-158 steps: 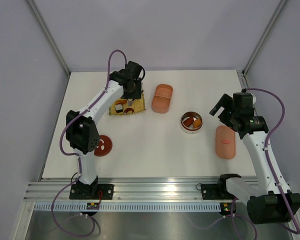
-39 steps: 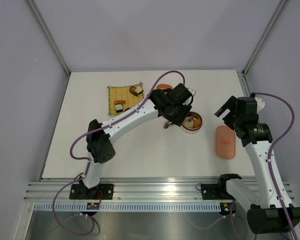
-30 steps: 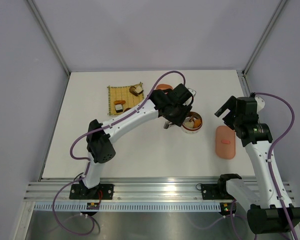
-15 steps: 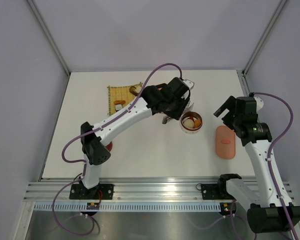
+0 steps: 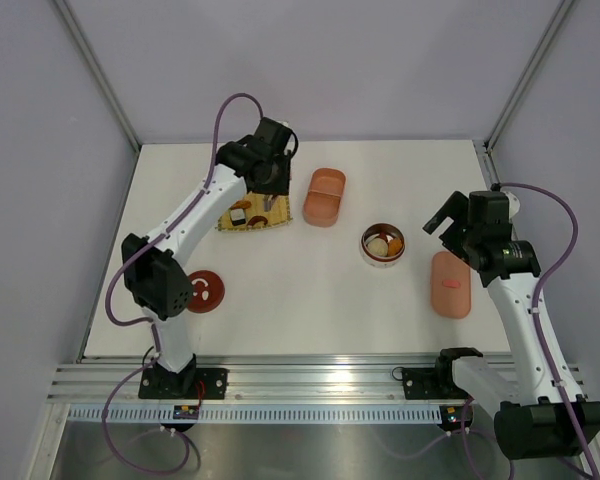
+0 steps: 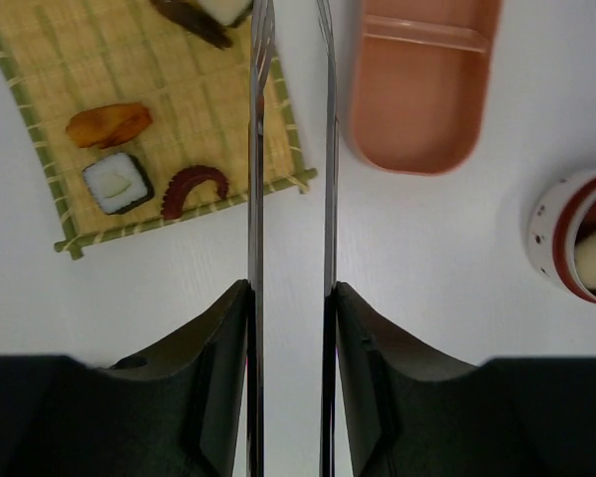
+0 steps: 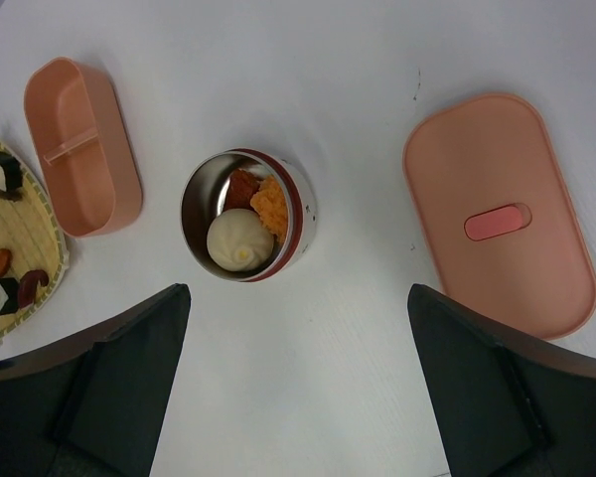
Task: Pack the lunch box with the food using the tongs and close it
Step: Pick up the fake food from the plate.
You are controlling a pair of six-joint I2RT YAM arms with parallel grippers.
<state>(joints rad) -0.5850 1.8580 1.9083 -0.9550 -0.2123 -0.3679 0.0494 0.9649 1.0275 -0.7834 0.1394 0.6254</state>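
Small toy food first: five pieces lying on the yellow woven mat [image 6: 199, 119], namely a white-and-dark sushi piece [image 6: 219, 10] at the mat's far edge, a long dark brown piece beside it, an orange-brown lump [image 6: 107, 124], a white square block in a dark wrap [image 6: 117, 182] and a dark red curled tentacle [image 6: 194, 187]. Probably light, hard and smooth, so likely to skid or pop free under a sharp squeeze; best pinched gently across the flat sides of the block, or across the middle of the lump. Three more pieces already in the round steel cup with a red-and-white outside [image 7: 296, 214], well apart from the mat on the right: a white ball [image 7: 240, 240], an orange bit [image 7: 270, 204], a red-brown bit [image 7: 240, 186]. One pair of slim, pale silvery two-armed tongs [image 6: 256, 199], clamped at the handle end by the left gripper [image 6: 290, 298], arms squeezed near parallel and reaching over the mat's right edge; tips cut off by the frame, so impossible to tell whether anything is pinched there. One pink oval lunch box tray with a divider [image 6: 417, 99], empty, just beside the mat. One pink oval lid [image 7: 477, 169], farthest from the mat, beyond the cup. One red disc [image 5: 205, 290] nearer the bases than the mat. Right gripper [image 7: 298, 293] spread wide, holding nothing, hovering above cup and lid.
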